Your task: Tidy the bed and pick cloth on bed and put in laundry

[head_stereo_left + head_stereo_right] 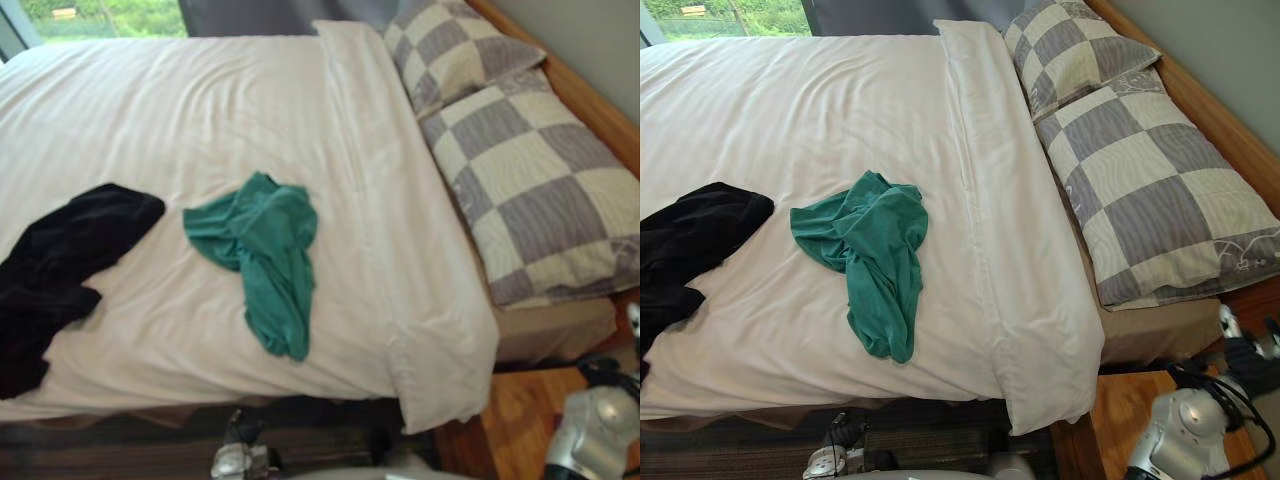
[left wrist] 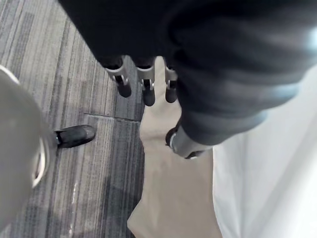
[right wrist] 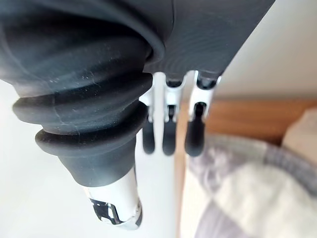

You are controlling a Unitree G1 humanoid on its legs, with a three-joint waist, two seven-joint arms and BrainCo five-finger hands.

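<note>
Before me I count one bed, two cloths, two pillows and one duvet.
On the one bed [image 1: 592,102] lie two loose cloths: one green cloth [image 1: 265,250] and one black cloth [image 1: 60,260]. There are two checked pillows at its head, a far pillow [image 1: 445,50] and a near pillow [image 1: 545,180], both in the same grey-and-cream pattern. One white duvet [image 1: 200,110] covers the mattress. My own hands make two more: one left hand [image 2: 144,85] and one right hand [image 3: 168,135].

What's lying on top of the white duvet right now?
A crumpled green cloth near the middle and a black cloth toward the left, apart from each other. Anything beneath either is covered; only the duvet shows around them.
</note>
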